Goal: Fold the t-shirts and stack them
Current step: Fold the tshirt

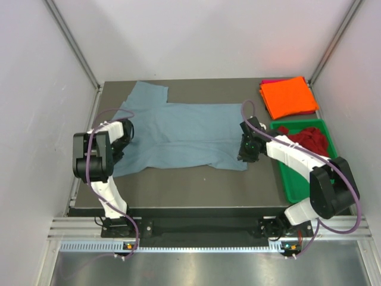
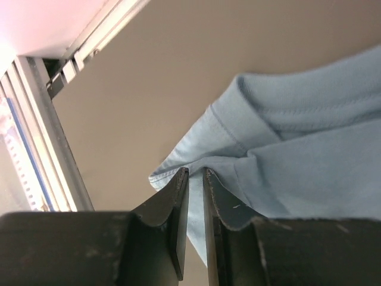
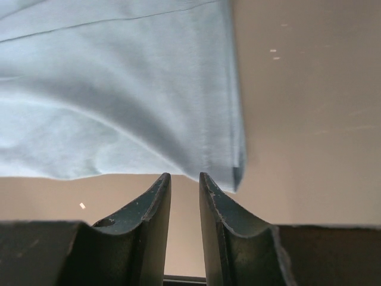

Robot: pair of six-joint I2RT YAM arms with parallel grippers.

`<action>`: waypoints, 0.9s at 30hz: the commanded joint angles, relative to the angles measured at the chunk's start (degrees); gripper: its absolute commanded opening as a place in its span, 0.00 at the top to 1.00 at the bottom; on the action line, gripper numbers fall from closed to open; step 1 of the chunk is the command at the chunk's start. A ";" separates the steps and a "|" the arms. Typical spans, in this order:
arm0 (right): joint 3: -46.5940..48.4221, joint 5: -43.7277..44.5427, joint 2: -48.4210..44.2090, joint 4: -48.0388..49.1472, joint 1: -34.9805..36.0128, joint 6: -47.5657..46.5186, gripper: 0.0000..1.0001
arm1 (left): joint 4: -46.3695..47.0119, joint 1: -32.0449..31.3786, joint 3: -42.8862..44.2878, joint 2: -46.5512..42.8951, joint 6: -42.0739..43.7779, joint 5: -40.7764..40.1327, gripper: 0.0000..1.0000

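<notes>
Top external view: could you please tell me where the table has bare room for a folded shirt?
Bare: the near strip between the dusty blue-grey cotton t-shirt and the dark table's front edge; the far strip between its sleeve and the folded bright orange t-shirt. Crowded: the right side, with the green plastic tray.

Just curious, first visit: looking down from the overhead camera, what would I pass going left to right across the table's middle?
left gripper → blue-grey t-shirt → right gripper → green tray

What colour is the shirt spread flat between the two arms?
Plain dusty blue-grey. The t-shirt shows best in the top external view.
</notes>
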 commanded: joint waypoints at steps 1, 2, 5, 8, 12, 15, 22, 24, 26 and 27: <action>-0.14 -2.70 -0.84 3.14 1.01 -1.70 0.73 | -1.35 1.48 4.30 -0.65 1.79 -1.51 0.79; -0.14 -2.88 -0.84 3.40 1.01 -1.88 0.73 | -2.05 1.65 5.17 -1.26 1.80 -1.59 0.76; -0.41 -2.62 -0.93 3.49 1.01 -1.97 0.73 | -2.85 1.65 9.56 -5.56 3.81 -1.51 0.67; -0.94 -2.18 -0.14 2.97 1.01 -0.39 0.73 | -4.86 1.74 12.38 -9.08 5.05 1.13 0.63; -0.94 -1.30 1.61 1.82 1.10 2.33 0.73 | -2.86 4.19 9.24 -13.47 6.72 10.51 0.55; -1.02 -1.21 1.27 1.82 1.01 1.99 0.73 | 1.09 8.41 2.56 -15.15 7.86 19.92 0.58; -2.16 -1.04 -1.46 2.17 1.01 1.20 0.73 | 10.93 14.22 -9.40 -17.17 10.24 33.29 0.62; -2.34 -0.86 -1.98 2.09 1.10 1.02 0.73 | 13.22 14.22 -11.95 -19.80 10.24 33.22 0.54; -2.61 -0.86 -2.34 2.17 1.01 1.02 0.73 | 14.29 14.31 -13.27 -21.56 9.54 32.08 0.52; -2.78 -0.77 -2.42 2.35 1.01 1.02 0.73 | 14.55 14.22 -13.53 -21.83 9.36 31.46 0.52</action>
